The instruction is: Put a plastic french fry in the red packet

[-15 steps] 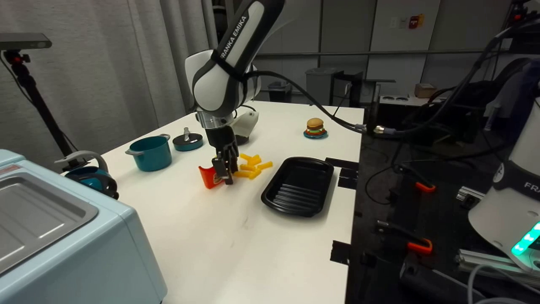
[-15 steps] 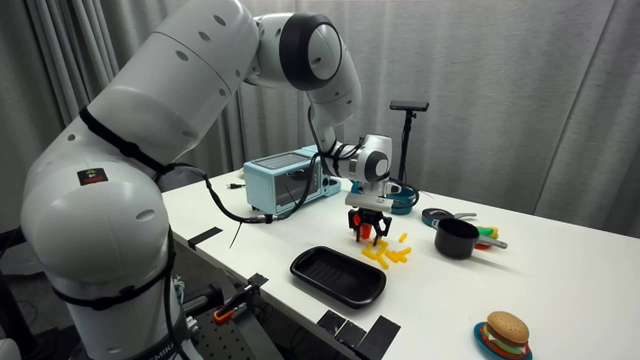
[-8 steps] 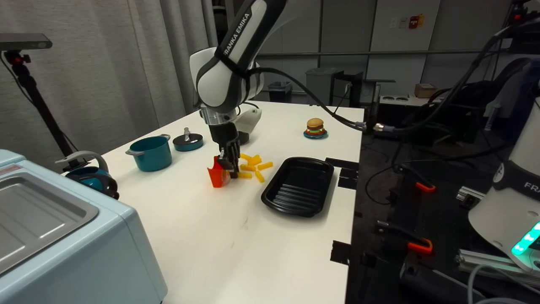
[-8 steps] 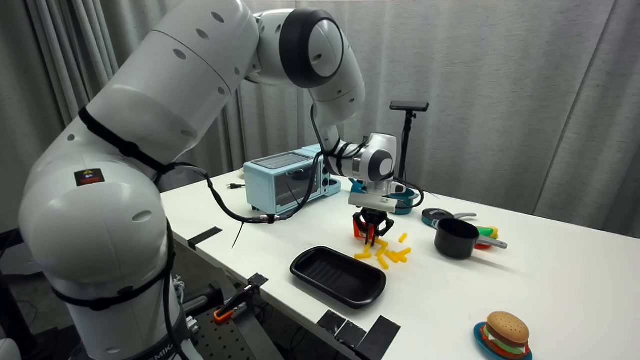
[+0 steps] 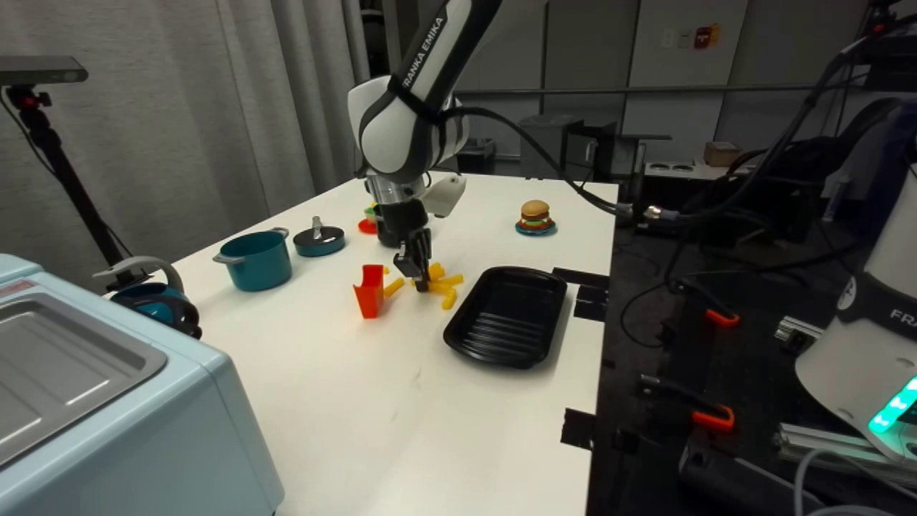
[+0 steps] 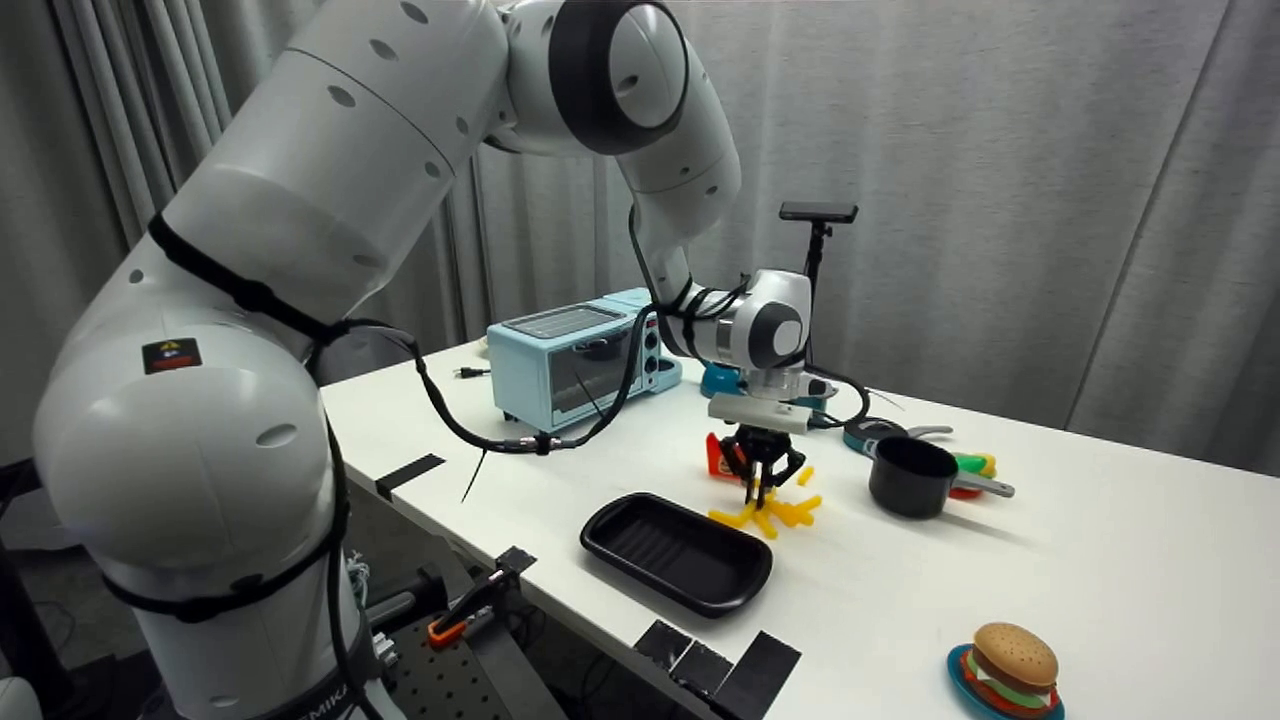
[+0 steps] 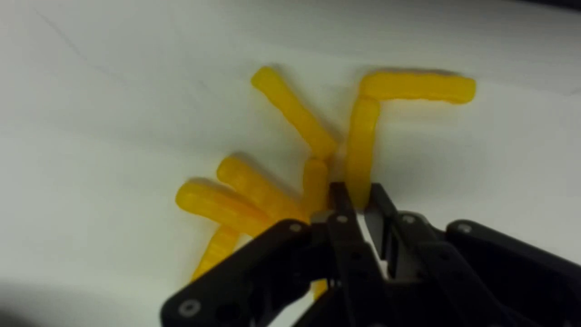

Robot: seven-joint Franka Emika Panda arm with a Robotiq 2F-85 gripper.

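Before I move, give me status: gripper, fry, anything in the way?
Gripper shut on one end of a fry; lifted or not, can't tell. Red packet stands apart, fry not yet in. Loose fries crowd close by.

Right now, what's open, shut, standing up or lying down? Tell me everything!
Gripper: jaws narrow, one plastic french fry between; can't tell if held.
Red packet: standing up, top open.
Other fries: lying scattered.
Teal pot: upright, no lid on.
Black saucepan: upright, no lid on.
Black tray: lying flat, hollow side up.
Toaster oven: shut.
Toy burger: stacked up.
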